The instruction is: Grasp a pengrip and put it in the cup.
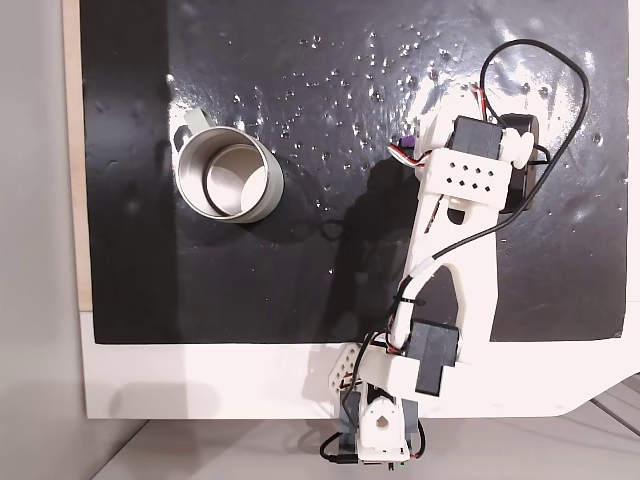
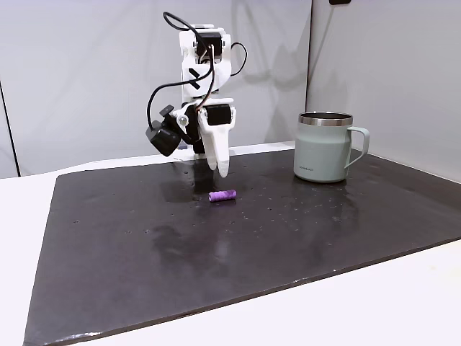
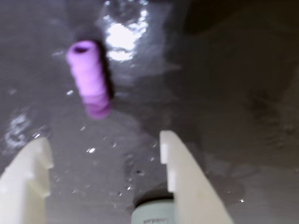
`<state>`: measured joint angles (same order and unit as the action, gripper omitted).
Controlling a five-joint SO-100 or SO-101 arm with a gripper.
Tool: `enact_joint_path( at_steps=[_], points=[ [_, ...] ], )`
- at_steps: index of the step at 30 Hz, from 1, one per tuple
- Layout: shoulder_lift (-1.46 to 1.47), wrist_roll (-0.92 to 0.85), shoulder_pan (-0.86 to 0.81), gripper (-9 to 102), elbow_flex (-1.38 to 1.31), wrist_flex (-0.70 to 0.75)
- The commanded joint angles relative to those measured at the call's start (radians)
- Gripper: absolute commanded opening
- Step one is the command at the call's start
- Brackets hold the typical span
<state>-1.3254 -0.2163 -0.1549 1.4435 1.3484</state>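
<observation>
Gripper (image 3: 105, 142) open, white fingers spread apart, nothing between them; wrist view shows bare wet-looking black mat (image 3: 224, 93) in the gap. In a fixed view the gripper (image 2: 220, 167) points down, tips just above the mat, white arm (image 2: 202, 79) rising behind it.

Pengrip (image 3: 88, 77): short purple tube, ribbed, hollow end visible, soft matte look. It lies on its side on the mat, ahead of the fingertips and nearer the left finger in the wrist view, untouched. In a fixed view the pengrip (image 2: 222, 195) lies just in front of the tips.

Cup (image 2: 324, 148): shiny metal rim, pale body, handle, upright, well apart to the right; from above, the cup (image 1: 228, 180) looks empty.
</observation>
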Motion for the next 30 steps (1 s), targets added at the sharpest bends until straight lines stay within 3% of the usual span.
enact_joint_path(
  at_steps=[1, 24, 30],
  points=[
    [0.029, -0.015, -0.011, 24, -0.115, -0.025],
    [0.353, -0.048, -0.018, 22, -0.337, -0.028],
    [0.359, -0.052, -0.009, 16, -0.337, -0.037]
  ],
)
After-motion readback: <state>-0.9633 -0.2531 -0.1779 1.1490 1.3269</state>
